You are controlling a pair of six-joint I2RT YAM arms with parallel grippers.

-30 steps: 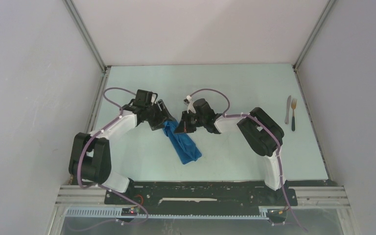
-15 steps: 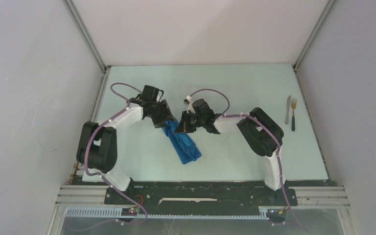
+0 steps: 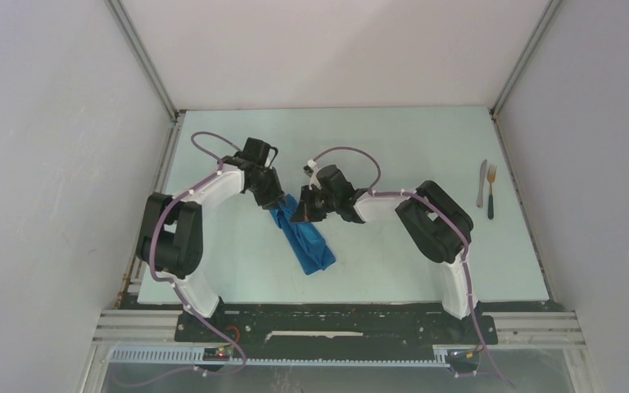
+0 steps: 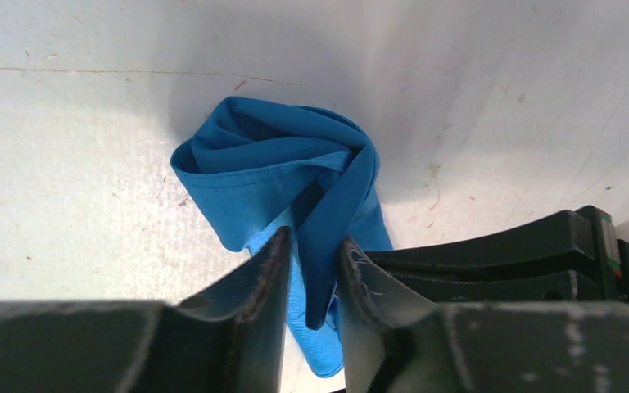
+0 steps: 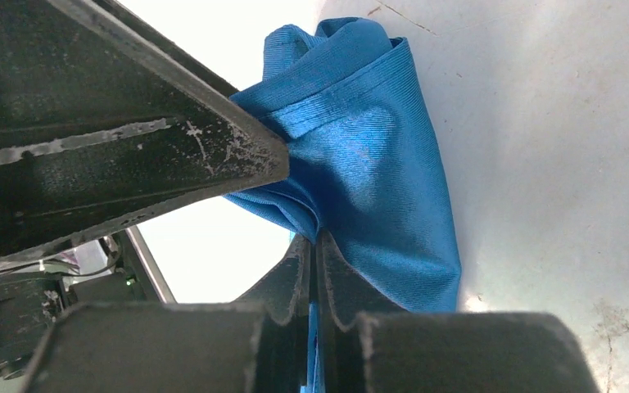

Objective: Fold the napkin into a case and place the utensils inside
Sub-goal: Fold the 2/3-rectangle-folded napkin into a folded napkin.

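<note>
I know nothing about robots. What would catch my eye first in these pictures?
The bright blue napkin, bunched into a long crumpled strip mid-table, stands out most. The left gripper and right gripper meet at its far end, the right pinching a fold of the cloth, the left still closing around one. Near the table's right edge, a knife and a fork lie side by side, untouched.

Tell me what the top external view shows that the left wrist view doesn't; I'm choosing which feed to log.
Only top external: the knife and fork side by side near the table's right edge. Only left wrist: a cloth fold between the left gripper's fingers. Both: the napkin at the left gripper.
</note>
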